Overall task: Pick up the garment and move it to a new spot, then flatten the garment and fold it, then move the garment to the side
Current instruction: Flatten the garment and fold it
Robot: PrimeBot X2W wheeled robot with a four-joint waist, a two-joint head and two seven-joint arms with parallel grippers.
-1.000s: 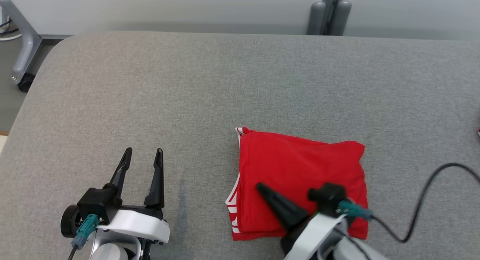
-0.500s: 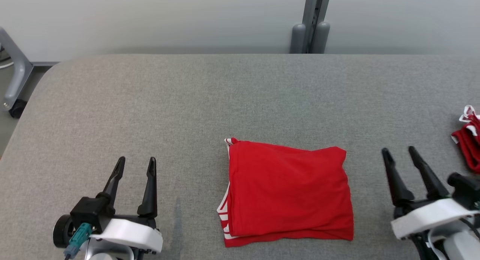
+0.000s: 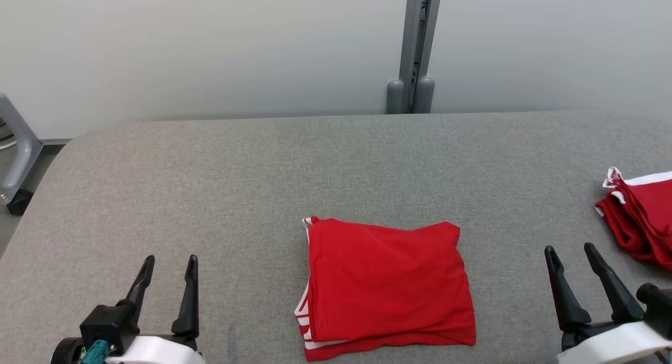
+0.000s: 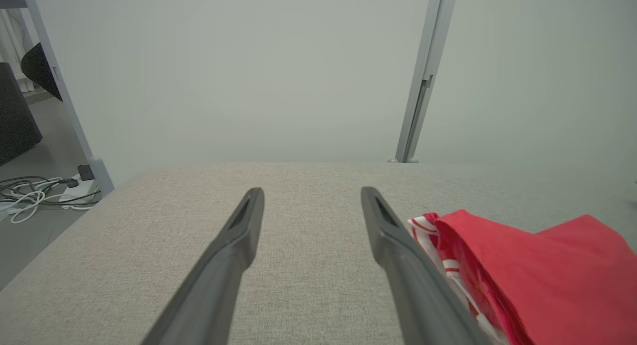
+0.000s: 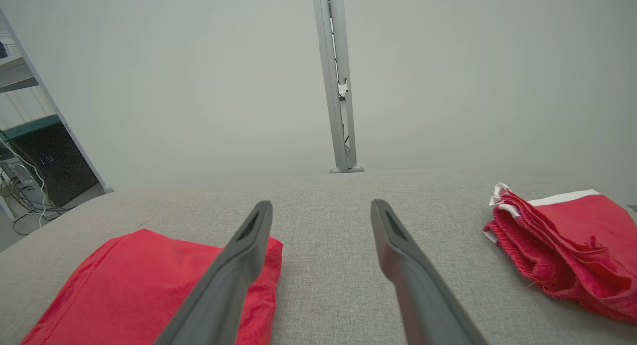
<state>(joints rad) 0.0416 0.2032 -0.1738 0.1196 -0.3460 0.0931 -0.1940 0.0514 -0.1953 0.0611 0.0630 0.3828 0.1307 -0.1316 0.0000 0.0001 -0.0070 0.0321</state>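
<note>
The red garment [image 3: 386,285] lies folded and flat on the grey worktop [image 3: 262,169], near the front edge and about in the middle. Nothing holds it. The left pincer [image 3: 171,260] is at the front left, well apart from the garment. Its two fingers are spread apart with nothing between them. The right pincer [image 3: 569,248] is at the front right, its fingers also spread apart and empty. There is bare worktop between it and the garment.

The head view looks down on the whole square of the garment and both pincers at once. It also shows a small wheel [image 3: 16,202] on the floor at the far left.

The left wrist view looks from low down at the garment's side. There, white and red stripes [image 4: 430,230] peek out of the fold, and cables [image 4: 35,190] lie on the floor.

The right wrist view shows the garment's other side, which is plain red. It also shows a second red pile [image 5: 562,240] lying to the right, crumpled, with a white edge. A grey post [image 5: 338,86] stands behind the worktop.
</note>
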